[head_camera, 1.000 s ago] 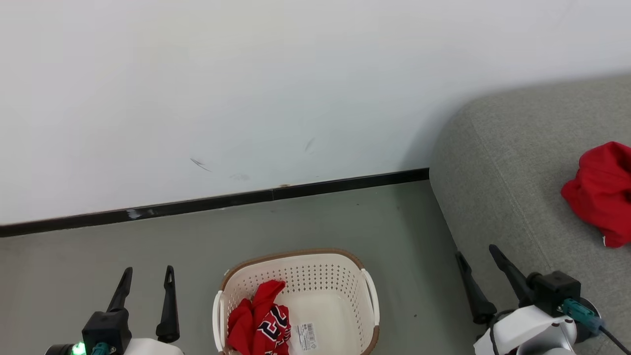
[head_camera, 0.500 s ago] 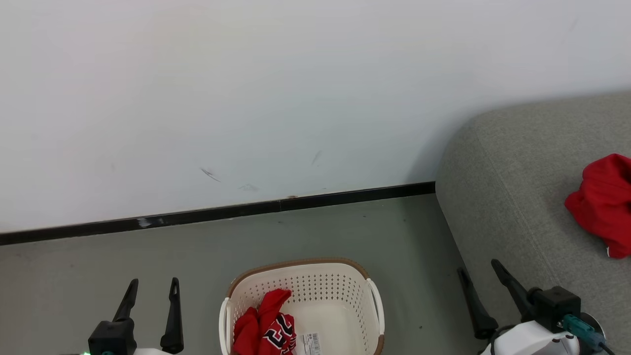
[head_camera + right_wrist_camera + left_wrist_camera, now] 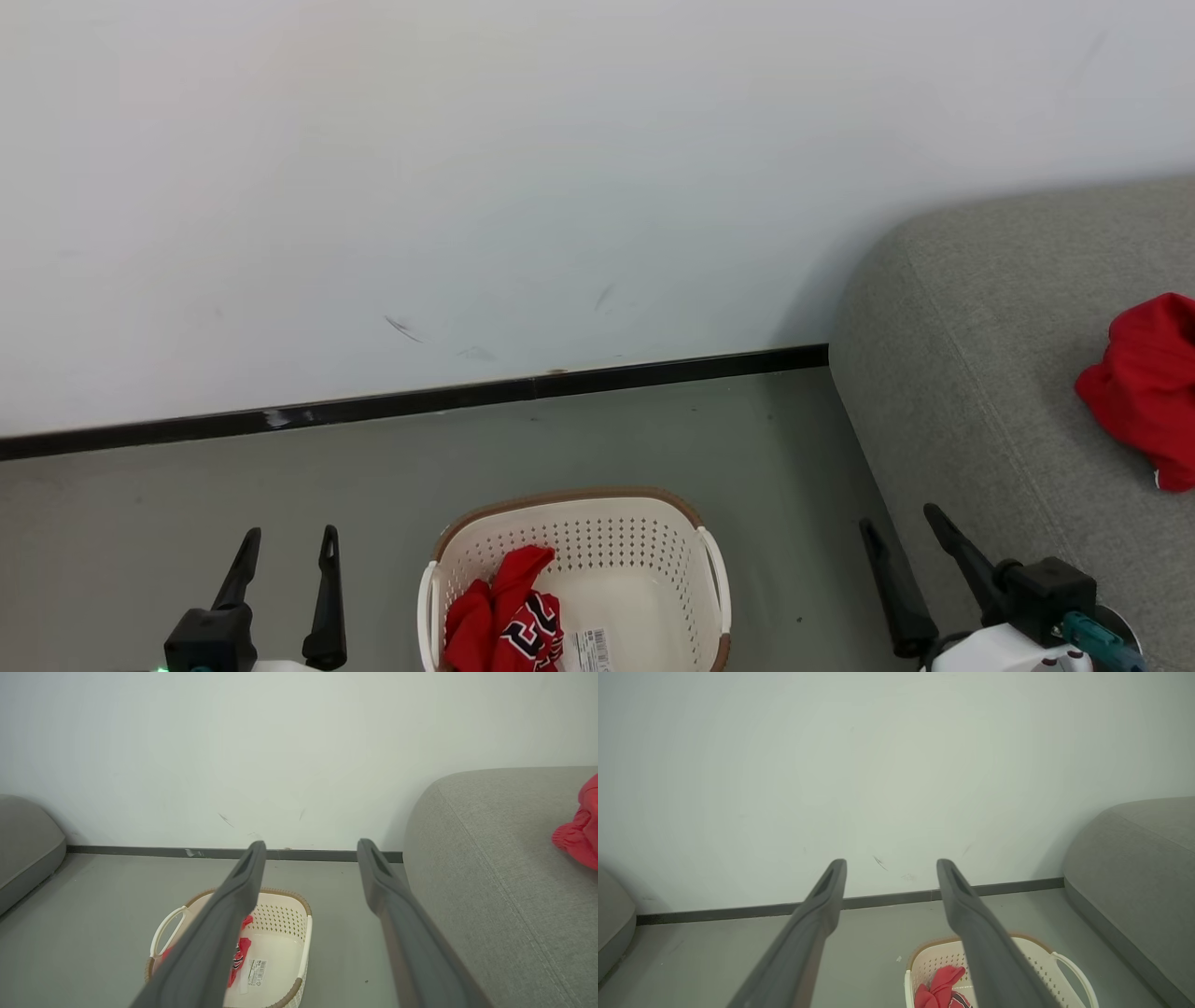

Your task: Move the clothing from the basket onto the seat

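Two red garments lie before us. One, a jersey (image 3: 499,616) with black-and-white lettering, sits crumpled in the left half of the laundry basket (image 3: 597,527) — a cream-white, perforated tub with a brown woven-look rim. A barcode sticker (image 3: 592,650) shows on the basket's bottom just beside the jersey. The other, a plain red garment (image 3: 1144,387), rests on the grey sofa (image 3: 962,373) at the right edge of the head view, well apart from the basket. The basket stands on the grey floor (image 3: 280,476), near the sofa's rounded corner but apart from it. Behind it runs a black skirting board (image 3: 420,403) under a white wall (image 3: 467,187) marked with a few dark scuffs.

We find the left gripper (image 3: 290,534) low, to the left of the basket, its two dark fingers spread wide with nothing between them. The right gripper (image 3: 898,518) — equally wide and empty — stands between the basket and the sofa, its fingers in front of the sofa's side. In the right wrist view, another grey upholstered piece (image 3: 28,840) shows at the far left, against the wall.
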`<state>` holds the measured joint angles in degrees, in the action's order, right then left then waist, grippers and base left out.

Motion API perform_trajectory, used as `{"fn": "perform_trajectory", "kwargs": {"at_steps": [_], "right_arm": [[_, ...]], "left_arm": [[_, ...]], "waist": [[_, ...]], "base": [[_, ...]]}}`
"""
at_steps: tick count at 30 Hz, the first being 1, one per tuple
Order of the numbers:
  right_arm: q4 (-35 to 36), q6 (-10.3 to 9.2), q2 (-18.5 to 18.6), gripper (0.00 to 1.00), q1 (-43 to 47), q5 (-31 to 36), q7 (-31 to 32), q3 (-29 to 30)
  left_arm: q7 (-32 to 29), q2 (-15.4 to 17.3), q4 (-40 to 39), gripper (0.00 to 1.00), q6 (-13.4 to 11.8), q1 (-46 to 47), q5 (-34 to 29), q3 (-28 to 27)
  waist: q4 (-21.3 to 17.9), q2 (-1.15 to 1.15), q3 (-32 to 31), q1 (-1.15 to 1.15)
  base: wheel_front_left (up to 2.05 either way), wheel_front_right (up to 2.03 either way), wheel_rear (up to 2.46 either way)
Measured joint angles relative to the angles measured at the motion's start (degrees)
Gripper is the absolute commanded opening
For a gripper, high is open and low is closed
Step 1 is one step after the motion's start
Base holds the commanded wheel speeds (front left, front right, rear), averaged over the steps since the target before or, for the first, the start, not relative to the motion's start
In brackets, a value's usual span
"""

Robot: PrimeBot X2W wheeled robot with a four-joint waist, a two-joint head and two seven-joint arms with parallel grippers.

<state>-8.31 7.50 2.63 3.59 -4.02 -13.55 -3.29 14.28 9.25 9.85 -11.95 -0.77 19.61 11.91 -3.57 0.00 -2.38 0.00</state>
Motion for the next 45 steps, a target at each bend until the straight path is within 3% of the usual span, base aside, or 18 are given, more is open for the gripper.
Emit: {"fn": "perform_trajectory", "kwargs": {"at_steps": [14, 25, 45], "right_arm": [[2.54, 0.00, -0.15, 1.00, 1.12, 0.16, 0.01, 0.16], [5.33, 0.00, -0.22, 1.00, 2.07, 0.57, 0.03, 2.02], [11.60, 0.00, -0.44, 1.00, 2.36, -0.16, 0.01, 8.14]], "left_arm": [[-0.59, 1.80, 1.59, 1.00, 1.23, 0.04, -0.40, 0.96], [-4.79, 2.86, 5.39, 1.00, 4.80, 4.44, -3.16, 7.05], [-11.24, 0.92, 15.74, 1.00, 9.92, 15.99, -9.71, 16.48]], "waist": [[-0.22, 0.00, 1.46, 0.00], [-0.77, 0.00, 4.19, 0.00], [-3.26, 0.00, 13.64, 0.00]], "base": [[0.00, 0.00, 0.00], [0.00, 0.00, 0.00], [0.00, 0.00, 0.00]]}}
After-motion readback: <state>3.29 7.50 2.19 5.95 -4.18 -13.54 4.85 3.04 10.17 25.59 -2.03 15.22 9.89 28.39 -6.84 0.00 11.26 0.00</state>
